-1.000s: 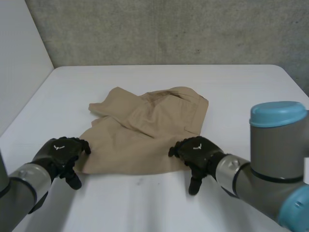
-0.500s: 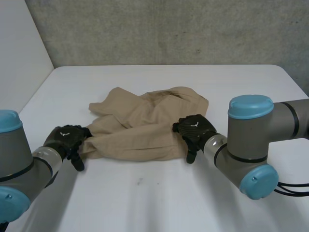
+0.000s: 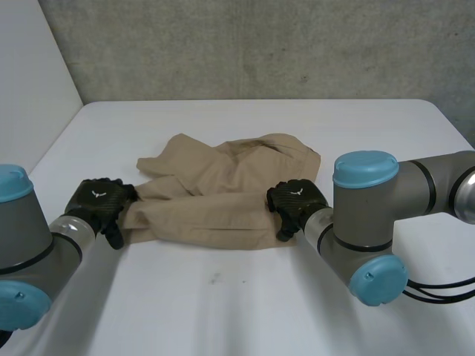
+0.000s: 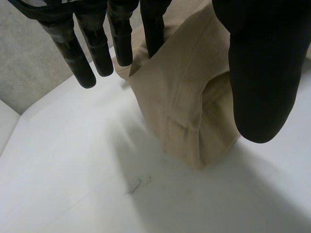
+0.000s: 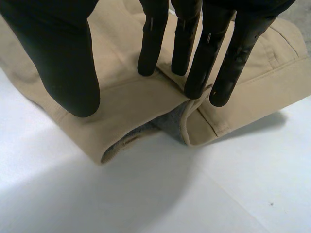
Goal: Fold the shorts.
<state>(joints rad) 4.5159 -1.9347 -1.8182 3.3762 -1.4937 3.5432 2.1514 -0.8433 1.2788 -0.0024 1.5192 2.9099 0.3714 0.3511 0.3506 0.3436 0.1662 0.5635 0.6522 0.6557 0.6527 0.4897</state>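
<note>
Brightly and evenly lit across the white table; softly shaded just beside the raised edge of the shorts.

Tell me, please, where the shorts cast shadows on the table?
Head view: a thin dark line under the near edge of the shorts, on the table. Right wrist view: a soft shadow beneath the raised edge. Left wrist view: a shadow beside the lifted corner.

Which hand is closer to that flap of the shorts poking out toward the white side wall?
Left. The left hand pinches the near edge of the shorts just below that flap; the right hand grips the same edge at its opposite end.
</note>
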